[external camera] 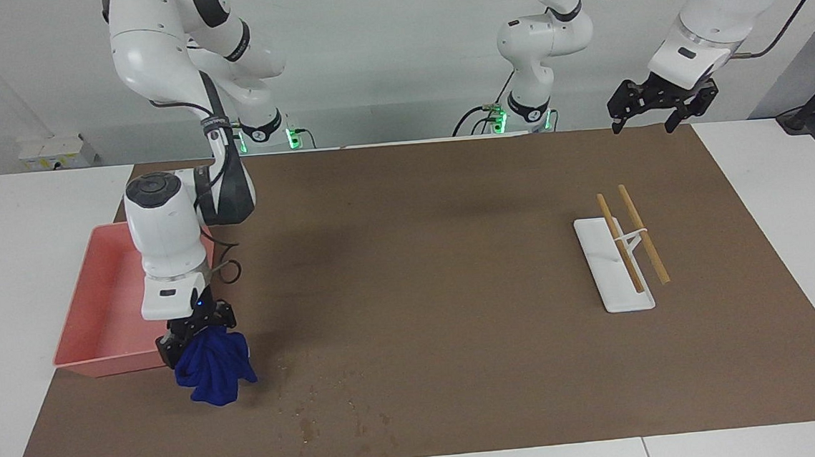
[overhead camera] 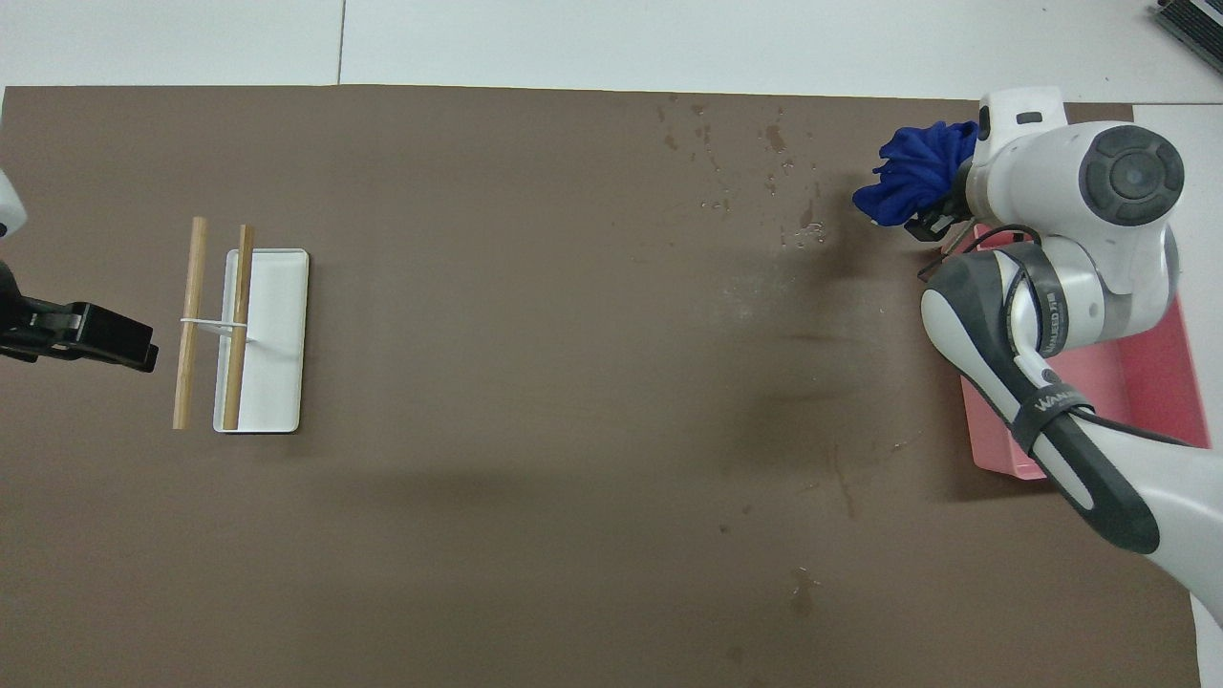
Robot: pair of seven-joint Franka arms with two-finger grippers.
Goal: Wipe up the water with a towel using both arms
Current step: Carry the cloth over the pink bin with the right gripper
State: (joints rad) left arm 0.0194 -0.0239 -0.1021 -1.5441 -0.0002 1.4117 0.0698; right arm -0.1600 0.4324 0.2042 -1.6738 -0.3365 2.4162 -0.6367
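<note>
One right pincer (external camera: 196,334) clamps the towel (external camera: 214,367); left pincer (external camera: 646,108) apart, seemingly, half cut off overhead.

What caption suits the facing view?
Right hand holds crumpled royal-blue cloth towel beside pink plastic tray, near water specks.

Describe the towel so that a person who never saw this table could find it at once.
Find the pink tray at the right arm's end of the brown mat. At its corner farthest from the robots, the right gripper holds the towel: a bunched, deep blue cloth, the only blue thing on the table.
</note>
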